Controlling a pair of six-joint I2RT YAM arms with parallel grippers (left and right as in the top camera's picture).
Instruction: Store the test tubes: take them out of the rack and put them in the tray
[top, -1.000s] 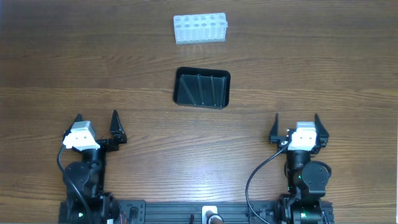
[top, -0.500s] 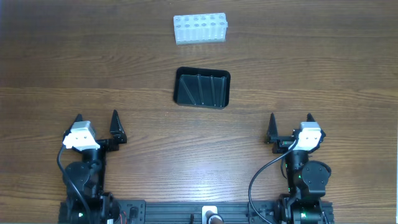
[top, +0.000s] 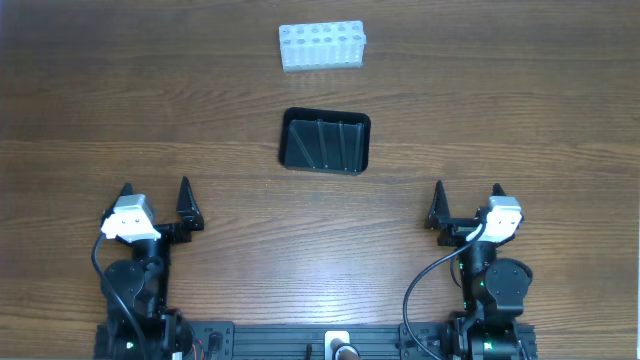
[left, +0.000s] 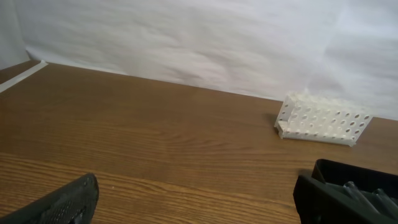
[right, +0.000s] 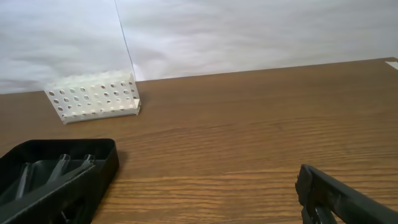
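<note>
Finds the white rack (top: 322, 47) at the far middle of the wooden counter (top: 520, 100), and the black tray (top: 285, 150) just nearer, close to the rack but not touching it. Sees clear test tubes (top: 325, 142) lying side by side inside the tray; cannot tell whether the rack holds any. Places the left pincer (top: 155, 186) at the near left, fingers spread wide and gripping nothing, well apart from the tray. Places the right pincer (top: 467, 187) at the near right, likewise spread wide and empty, also well apart from tray and rack.
</note>
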